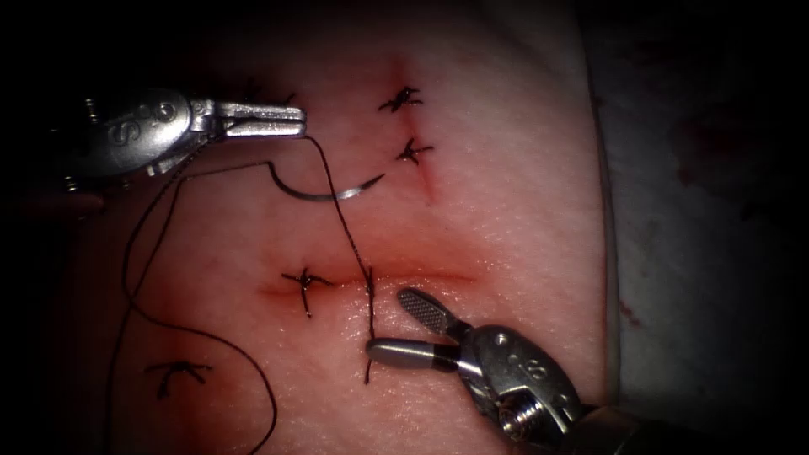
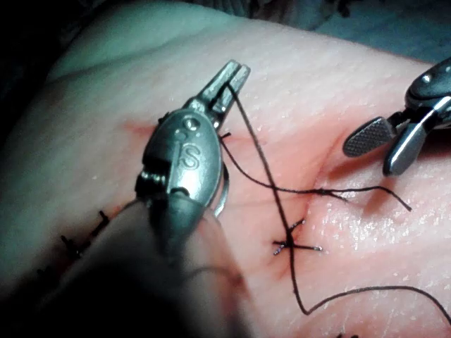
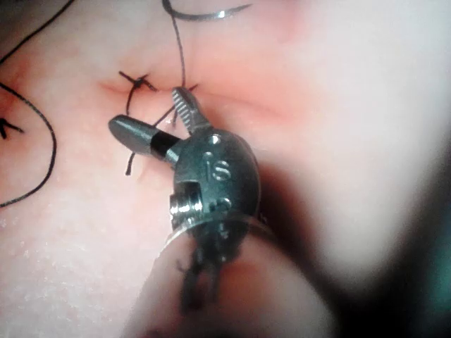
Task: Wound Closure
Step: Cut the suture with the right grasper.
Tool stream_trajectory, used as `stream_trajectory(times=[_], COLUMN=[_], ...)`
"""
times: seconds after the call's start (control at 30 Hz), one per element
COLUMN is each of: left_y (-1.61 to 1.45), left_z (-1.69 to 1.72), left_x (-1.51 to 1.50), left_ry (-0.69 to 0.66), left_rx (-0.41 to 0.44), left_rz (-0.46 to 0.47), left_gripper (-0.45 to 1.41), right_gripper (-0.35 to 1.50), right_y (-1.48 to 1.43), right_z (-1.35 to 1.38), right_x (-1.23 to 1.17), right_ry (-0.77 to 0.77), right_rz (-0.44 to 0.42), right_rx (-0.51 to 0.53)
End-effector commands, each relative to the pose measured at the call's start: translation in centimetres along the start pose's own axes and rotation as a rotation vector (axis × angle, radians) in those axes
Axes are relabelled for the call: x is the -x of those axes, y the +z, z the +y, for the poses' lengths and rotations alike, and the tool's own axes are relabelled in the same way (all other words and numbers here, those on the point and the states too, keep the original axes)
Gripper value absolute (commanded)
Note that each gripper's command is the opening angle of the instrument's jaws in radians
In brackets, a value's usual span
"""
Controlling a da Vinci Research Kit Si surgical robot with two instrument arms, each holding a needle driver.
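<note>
Both tools differ: left (image 1: 291,120) grips thread (image 1: 337,202), right (image 1: 396,324) agape (needle (image 1: 324,194) seemingly loose).

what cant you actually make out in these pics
- Whether the needle rests on the tissue or hangs just above it: the endoscope view looks from above.
- Where the long thread loop ends: cut off by the endoscope view's lower edge.
- Whether the thread tail touches the open right hand: the hand's lower jaw crosses it.
- How much thread the shut left hand pinches: hidden between its jaws.
</note>
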Motion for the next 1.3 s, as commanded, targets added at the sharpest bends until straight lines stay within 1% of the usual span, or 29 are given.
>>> stream_trajectory(times=[0.03, 0.2, 0.33, 0.43, 0.57, 0.7, 0.83, 0.9, 1.07, 1.17, 1.3], left_y=[0.06, 0.05, 0.07, 0.07, 0.05, 0.05, 0.07, 0.08, 0.08, 0.07, 0.07], left_z=[-0.04, 0.03, 0.06, 0.05, 0.03, 0.07, 0.09, 0.08, 0.09, 0.12, 0.14], left_x=[0.02, -0.06, -0.13, -0.18, -0.25, -0.34, -0.43, -0.47, -0.53, -0.56, -0.58], left_ry=[0.002, 0.007, 0.01, 0.023, 0.022, 0.03, 0.036, 0.039, 0.042, 0.042, 0.042], left_rx=[-0.002, 0.001, 0.0, 0.0, 0.002, 0.0, -0.001, -0.002, -0.001, 0.0, 0.0], left_rz=[0.0, 0.001, 0.0, 0.0, 0.002, 0.003, 0.003, 0.003, 0.004, 0.004, 0.004], left_gripper=[-0.45, -0.45, -0.45, -0.45, -0.45, -0.45, -0.45, -0.45, -0.45, -0.45, -0.45], right_gripper=[1.09, 1.06, 1.06, 1.15, 1.25, 1.26, 1.35, 1.35, 1.28, 1.28, 1.23], right_y=[0.21, 0.34, 0.47, 0.58, 0.66, 0.74, 0.86, 0.93, 1.08, 1.14, 1.18], right_z=[-0.01, 0.01, 0.01, 0.04, 0.1, 0.13, 0.12, 0.1, 0.06, 0.06, 0.07], right_x=[-0.03, -0.17, -0.19, -0.19, -0.2, -0.16, -0.08, -0.03, 0.06, 0.07, 0.05], right_ry=[-0.022, -0.049, -0.081, -0.102, -0.138, -0.171, -0.217, -0.256, -0.331, -0.36, -0.371], right_rz=[0.0, -0.001, -0.006, -0.029, -0.03, -0.046, -0.046, -0.054, -0.062, -0.06, -0.059], right_rx=[0.003, 0.018, 0.03, 0.036, 0.041, 0.045, 0.037, 0.021, -0.022, -0.017, -0.015])
